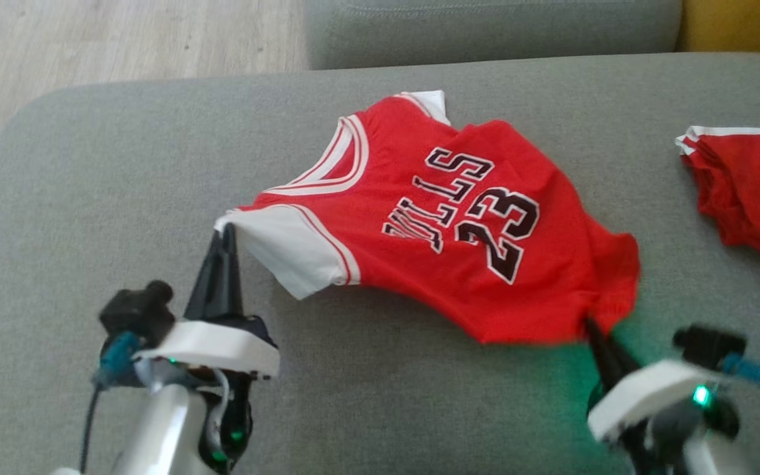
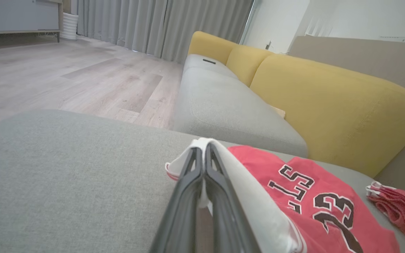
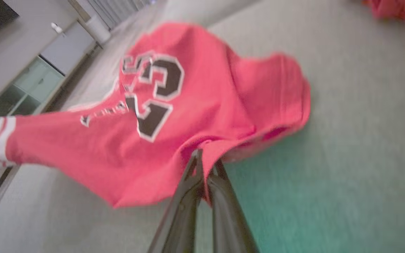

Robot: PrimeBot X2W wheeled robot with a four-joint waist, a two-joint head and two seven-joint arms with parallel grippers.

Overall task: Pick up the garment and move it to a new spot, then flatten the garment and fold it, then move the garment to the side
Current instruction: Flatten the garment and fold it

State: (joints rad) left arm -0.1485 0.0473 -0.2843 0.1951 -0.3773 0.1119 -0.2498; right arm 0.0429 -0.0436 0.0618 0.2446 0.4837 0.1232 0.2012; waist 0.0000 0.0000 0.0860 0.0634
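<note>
While the red jersey (image 1: 459, 224) lies spread across the middle of the grey cushion (image 1: 123, 165), both of its near corners are pinched. The left gripper (image 1: 225, 231) stands at the near left, and its jaws are clenched on the tip of the white sleeve (image 1: 287, 254). In the left wrist view a fold of white cloth sits squeezed between the two dark fingers (image 2: 188, 189). The right gripper (image 1: 592, 324) is at the near right, its jaws clenched on the red hem at the jersey's lower corner. The right wrist view, though blurred, shows the cloth bunched into the tips of those fingers (image 3: 220, 196).

The near edge of the jersey hangs stretched between the two grips, slightly raised, with shadow under it, while the far part rests on the cushion. Its black lettering and the number 23 face up, with the neckline toward the left.

Well apart at the far right of the cushion lies a second red garment (image 1: 749, 191) with white trim, crumpled. Beyond the cushion are a grey sofa seat (image 2: 223, 109) with yellow back cushions (image 2: 329, 98), a wooden floor (image 1: 90, 39) to the far left, and grey curtains (image 2: 135, 24).
</note>
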